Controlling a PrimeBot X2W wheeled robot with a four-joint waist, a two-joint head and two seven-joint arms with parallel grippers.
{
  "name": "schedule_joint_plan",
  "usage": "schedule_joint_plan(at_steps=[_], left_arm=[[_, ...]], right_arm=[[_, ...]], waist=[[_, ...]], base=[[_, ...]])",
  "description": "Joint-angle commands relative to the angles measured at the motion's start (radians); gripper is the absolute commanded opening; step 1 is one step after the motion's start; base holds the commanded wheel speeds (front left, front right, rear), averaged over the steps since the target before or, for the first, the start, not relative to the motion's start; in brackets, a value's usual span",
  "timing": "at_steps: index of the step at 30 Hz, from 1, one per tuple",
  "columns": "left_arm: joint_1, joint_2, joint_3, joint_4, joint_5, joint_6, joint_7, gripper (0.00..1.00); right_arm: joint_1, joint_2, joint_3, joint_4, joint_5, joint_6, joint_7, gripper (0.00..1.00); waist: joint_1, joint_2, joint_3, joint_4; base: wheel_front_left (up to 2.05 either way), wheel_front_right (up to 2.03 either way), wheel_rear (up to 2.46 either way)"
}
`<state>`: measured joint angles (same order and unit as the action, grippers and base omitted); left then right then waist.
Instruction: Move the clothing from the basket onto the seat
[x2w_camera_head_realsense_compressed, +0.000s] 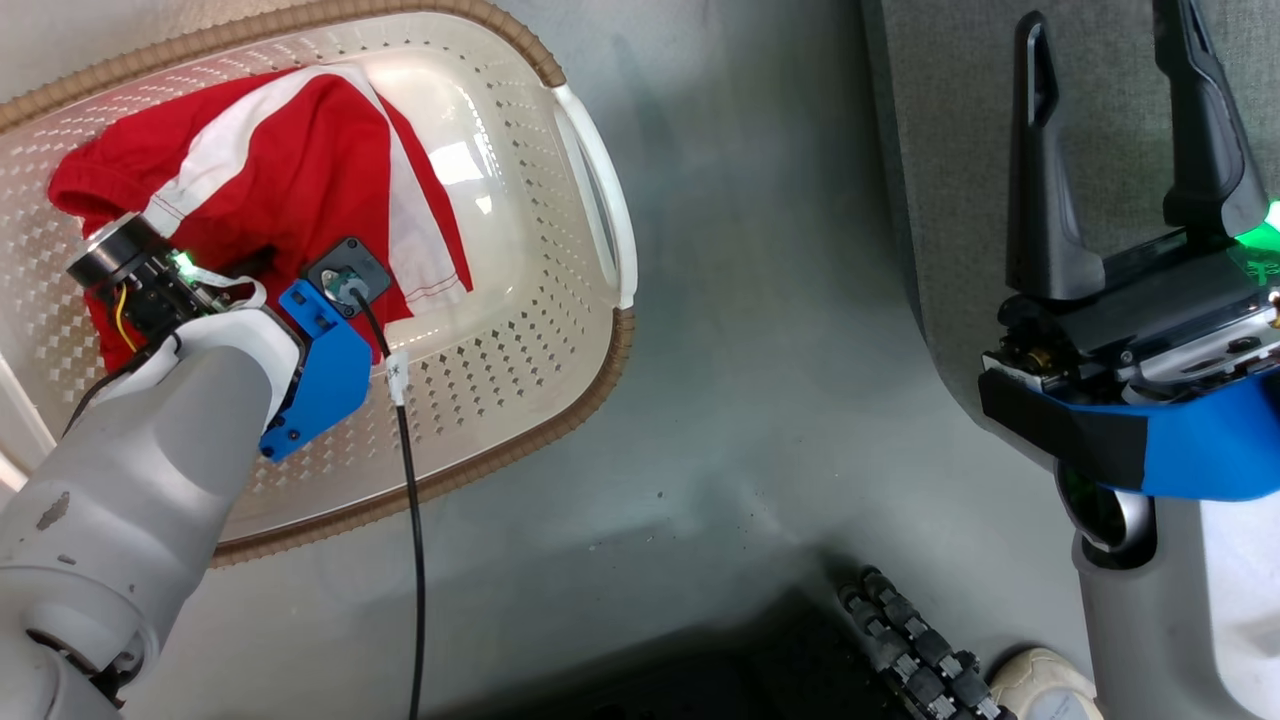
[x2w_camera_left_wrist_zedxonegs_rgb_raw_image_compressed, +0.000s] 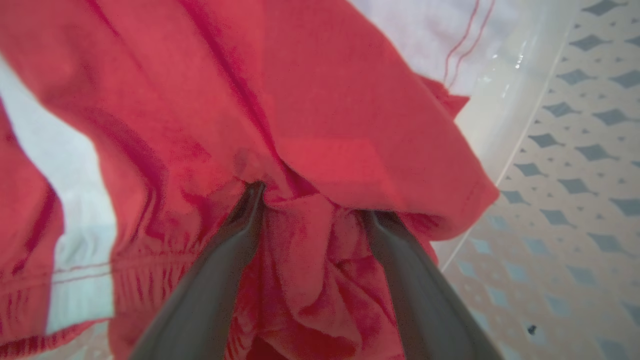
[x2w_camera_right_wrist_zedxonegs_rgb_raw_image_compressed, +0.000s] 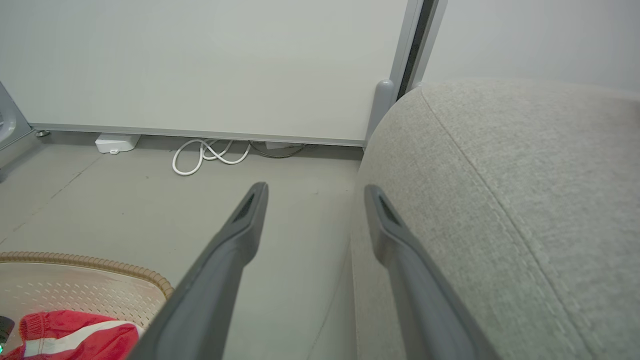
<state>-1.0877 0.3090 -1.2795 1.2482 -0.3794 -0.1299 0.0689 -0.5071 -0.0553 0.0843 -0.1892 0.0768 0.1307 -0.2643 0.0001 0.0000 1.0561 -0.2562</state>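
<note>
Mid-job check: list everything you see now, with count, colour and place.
floor: one, grey, underneath everything
basket: one, cream with brown rim, on floor, left
clothing: count unclear, red with white stripes, in basket
seat: one, grey, right
wall: one, pale, behind
cable: one, white, coiled on floor by wall
box: one, white, by wall
shoe: one, white, head view's bottom edge
left claw: dark, open, fingers pushed into clothing
right claw: dark, open, empty, by seat's edge

A white cable (x2w_camera_right_wrist_zedxonegs_rgb_raw_image_compressed: 210, 156) lies looped on the grey floor (x2w_camera_right_wrist_zedxonegs_rgb_raw_image_compressed: 125, 210) at the foot of the pale wall (x2w_camera_right_wrist_zedxonegs_rgb_raw_image_compressed: 200, 60), near a small white box (x2w_camera_right_wrist_zedxonegs_rgb_raw_image_compressed: 117, 143). Elsewhere, a white shoe's toe (x2w_camera_head_realsense_compressed: 1045, 688) rests on the floor.
</note>
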Motion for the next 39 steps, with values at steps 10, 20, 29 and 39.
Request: schedule_joint_plan(at_steps=[10, 20, 29, 39], left_arm=[[-0.024, -0.068, -0.002, 0.025, 0.030, 0.004, 0.018, 0.00], [0.015, -0.129, 0.025, 0.017, -0.018, 0.003, -0.145, 0.00], [0.051, -0.182, 0.096, 0.010, -0.106, 0.007, -0.295, 0.00], [0.119, -0.186, 0.195, -0.102, -0.171, 0.026, -0.335, 0.00]], right_arm=[[0.002, 0.006, -0.013, -0.015, -0.018, 0.000, 0.000, 1.00], [0.008, -0.005, -0.035, 0.014, -0.020, 0.000, 0.000, 1.00], [0.038, -0.027, -0.041, 0.065, -0.014, 0.000, 0.000, 1.00], [0.122, -0.049, -0.061, 0.135, -0.006, 0.000, 0.000, 1.00]], waist=[[-0.0001, 0.0000, -0.008, 0.017], [-0.0001, 0.0000, -0.132, 0.088], [-0.0001, 0.0000, -0.298, 0.158], [-0.0001, 0.0000, -0.516, 0.225]], base=[[0.00, 0.00, 0.00], [0.00, 0.00, 0.00], [0.00, 0.00, 0.00], [0.00, 0.00, 0.00]])
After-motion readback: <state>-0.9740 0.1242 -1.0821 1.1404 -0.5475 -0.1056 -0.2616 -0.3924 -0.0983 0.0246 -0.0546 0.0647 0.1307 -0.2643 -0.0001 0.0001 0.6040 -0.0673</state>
